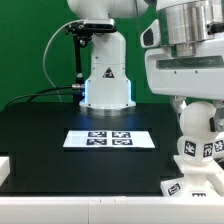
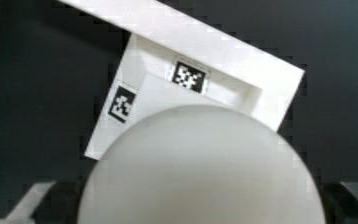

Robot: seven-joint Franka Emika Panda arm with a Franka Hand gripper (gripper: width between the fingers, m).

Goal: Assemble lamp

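My gripper (image 1: 196, 108) is shut on the round white bulb (image 1: 197, 124) at the exterior view's right. It holds the bulb upright, tagged neck down, right over the blocky white base (image 1: 196, 186); I cannot tell whether they touch. In the wrist view the bulb (image 2: 194, 165) fills the frame between my dark fingers (image 2: 34, 205), and my gripper (image 2: 190, 208) is centred on it. Beyond it lies the base (image 2: 202, 60) with two square tags. The shade is partly in view at the exterior view's right edge, behind the bulb.
The marker board (image 1: 110, 139) lies flat in the middle of the black table. The arm's pedestal (image 1: 105, 80) with a blue light stands behind it. A white border (image 1: 60, 207) runs along the table's front edge.
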